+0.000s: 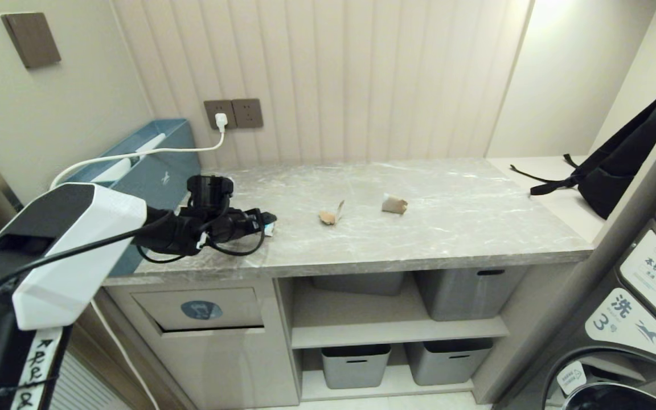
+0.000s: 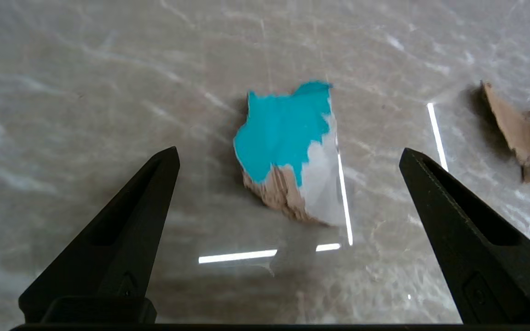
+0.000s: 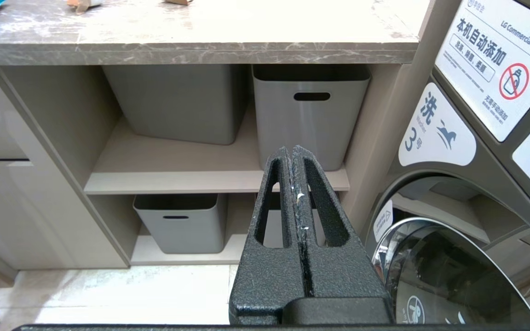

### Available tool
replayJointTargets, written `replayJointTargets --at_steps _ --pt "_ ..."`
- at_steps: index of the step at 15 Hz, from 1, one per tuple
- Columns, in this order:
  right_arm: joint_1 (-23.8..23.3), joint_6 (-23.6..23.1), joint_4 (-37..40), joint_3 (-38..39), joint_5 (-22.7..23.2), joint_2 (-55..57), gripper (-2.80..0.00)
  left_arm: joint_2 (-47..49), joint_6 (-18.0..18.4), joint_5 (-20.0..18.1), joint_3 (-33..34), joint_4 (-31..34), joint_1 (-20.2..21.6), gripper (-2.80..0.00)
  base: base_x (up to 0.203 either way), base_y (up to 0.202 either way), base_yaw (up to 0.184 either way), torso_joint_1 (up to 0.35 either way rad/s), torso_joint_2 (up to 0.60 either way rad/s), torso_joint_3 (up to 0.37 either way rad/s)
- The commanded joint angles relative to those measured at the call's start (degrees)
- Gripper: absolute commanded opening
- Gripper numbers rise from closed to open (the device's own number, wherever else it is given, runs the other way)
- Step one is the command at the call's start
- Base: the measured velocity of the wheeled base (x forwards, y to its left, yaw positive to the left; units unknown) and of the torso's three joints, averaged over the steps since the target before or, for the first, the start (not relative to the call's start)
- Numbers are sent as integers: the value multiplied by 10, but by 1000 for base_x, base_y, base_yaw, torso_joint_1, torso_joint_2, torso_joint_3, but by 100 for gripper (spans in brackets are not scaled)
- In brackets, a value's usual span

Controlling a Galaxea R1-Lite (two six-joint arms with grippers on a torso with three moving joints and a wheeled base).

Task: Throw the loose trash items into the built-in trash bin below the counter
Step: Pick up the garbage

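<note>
Now: left gripper (image 2: pixel 288 156) spread wide over wrapper (image 2: pixel 288 151) lying flat on counter (image 1: pixel 447 228) | right gripper (image 3: pixel 298 158) clenched, parked low | risk: thin wrapper sliding out on pinch, missing bin (image 1: pixel 201 310).

Glossy marble-look counter (image 2: pixel 108 69) — torn paper wrapper (image 2: pixel 288 151), matt plastic tubs (image 3: pixel 311 110).

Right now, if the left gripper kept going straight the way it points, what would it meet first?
Most likely the turquoise-and-white wrapper, which lies on the marble counter centred between the open fingers of the left gripper. How far above it the tips are is unclear. The brown paper scrap sits off to one side, outside that line.
</note>
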Motion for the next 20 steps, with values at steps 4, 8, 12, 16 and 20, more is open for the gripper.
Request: replayJointTargets --at_steps 4,8,12,16,20 --pt "0 0 0 0 0 0 -280 25 2 14 -19 -15 3 0 0 0 0 0 0 0" --pt "0 0 0 0 0 0 -280 34 10 16 -24 -19 5 -280 0 0 0 0 0 0" --pt "0 0 0 0 0 0 -280 35 13 14 -23 -18 5 -280 0 0 0 0 0 0" --pt "0 0 0 0 0 0 -280 24 24 16 -4 -17 5 -280 0 0 0 0 0 0" --pt "0 0 0 0 0 0 -280 -32 29 9 21 -14 7 -280 0 0 0 0 0 0"
